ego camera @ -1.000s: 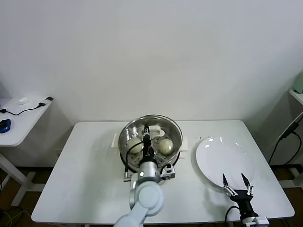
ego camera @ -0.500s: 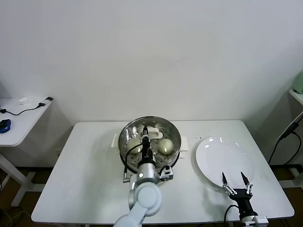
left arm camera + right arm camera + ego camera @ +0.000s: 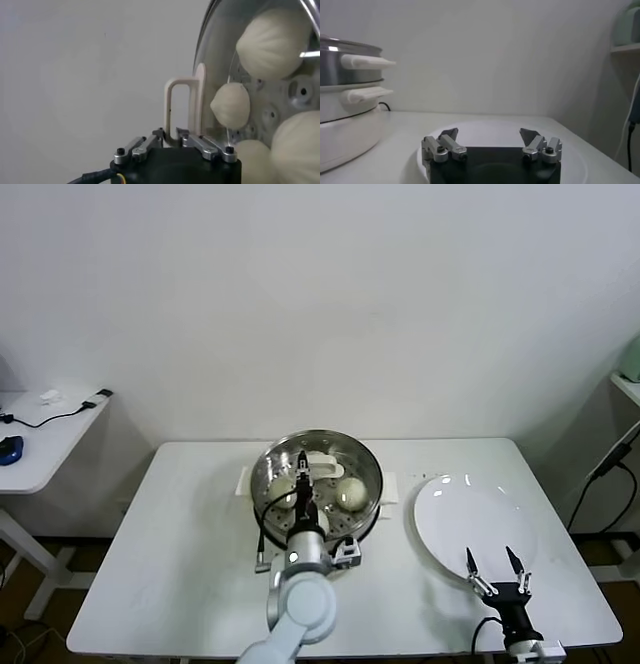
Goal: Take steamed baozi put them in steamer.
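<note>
The steamed baozi (image 3: 350, 493) lie inside the steamer (image 3: 371, 467), which stands at the middle of the white table (image 3: 180, 564), toward its far edge. In the head view two buns show plainly on the perforated tray, one on each side of the arm that reaches over the pot; the left wrist view shows four cream-white buns (image 3: 230, 105) behind a glass lid (image 3: 214, 60).

That lid is held on edge over the steamer — its cream handle (image 3: 183, 111) is between the slightly open, still opening fingers of the left gripper (image 3: 172, 137), the loop of the handle rising just past the fingertips. In the head view the left gripper (image 3: 302, 469) sits above the steamer's middle, and the arm, with its black cable, crosses the near rim and hides part of the tray and whatever buns lie under it.

Just beside the steamer on the robot's right lies a flat white plate (image 3: 450, 514), bare. The right gripper (image 3: 495, 566) hovers at the plate's near edge with its fingers spread wide and nothing between them; the right wrist view shows the same parted fingers (image 3: 449, 142) over the plate, the steamer's side handles off to one side.

A separate small table (image 3: 40, 439) with cables and a blue object stands well apart on the robot's left.
</note>
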Robot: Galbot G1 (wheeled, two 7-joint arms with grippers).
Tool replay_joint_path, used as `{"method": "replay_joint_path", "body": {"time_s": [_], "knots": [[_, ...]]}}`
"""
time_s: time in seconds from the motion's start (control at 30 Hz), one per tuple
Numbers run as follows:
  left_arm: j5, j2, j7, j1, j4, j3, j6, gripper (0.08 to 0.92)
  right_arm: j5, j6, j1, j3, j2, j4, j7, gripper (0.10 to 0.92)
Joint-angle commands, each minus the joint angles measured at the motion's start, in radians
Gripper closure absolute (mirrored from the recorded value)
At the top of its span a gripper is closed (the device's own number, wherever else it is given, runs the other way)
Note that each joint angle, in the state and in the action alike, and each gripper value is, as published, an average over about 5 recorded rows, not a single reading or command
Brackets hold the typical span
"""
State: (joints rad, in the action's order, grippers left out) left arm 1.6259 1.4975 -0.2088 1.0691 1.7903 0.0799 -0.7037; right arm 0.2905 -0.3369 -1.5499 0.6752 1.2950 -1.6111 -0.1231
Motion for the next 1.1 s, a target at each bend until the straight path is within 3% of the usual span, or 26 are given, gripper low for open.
{"method": "replay_joint_path", "body": {"time_s": [0.03,0.3,0.43,0.6,0.77,0.9,1.1], "knots": [[-0.086,-0.025,-0.015,0.005,0.088,0.023,-0.004,0.699,0.002,0.003,0.001,0.000,0.000,-0.002,-0.002,0.203],[-0.288,-0.100,0.024,0.049,0.244,0.020,0.026,0.465,0.031,0.011,0.002,-0.002,0.003,-0.007,-0.006,0.203],[-0.506,-0.153,0.088,0.107,0.331,-0.033,0.131,0.352,0.068,-0.011,0.005,-0.001,0.009,-0.011,0.019,0.203],[-0.930,-0.175,0.246,0.205,0.416,-0.177,0.274,0.218,0.056,-0.058,0.010,0.004,0.017,-0.013,0.035,0.203],[-1.383,-0.154,0.429,0.295,0.435,-0.402,0.480,0.179,0.050,-0.060,0.009,-0.003,0.023,-0.023,0.035,0.203],[-1.700,-0.136,0.413,0.383,0.386,-0.622,0.640,0.177,0.044,-0.057,0.012,-0.006,0.029,-0.023,0.036,0.203],[-1.908,-0.214,0.320,0.480,0.180,-0.784,0.859,0.177,0.048,-0.037,0.012,-0.007,0.028,-0.012,0.039,0.203]]}}
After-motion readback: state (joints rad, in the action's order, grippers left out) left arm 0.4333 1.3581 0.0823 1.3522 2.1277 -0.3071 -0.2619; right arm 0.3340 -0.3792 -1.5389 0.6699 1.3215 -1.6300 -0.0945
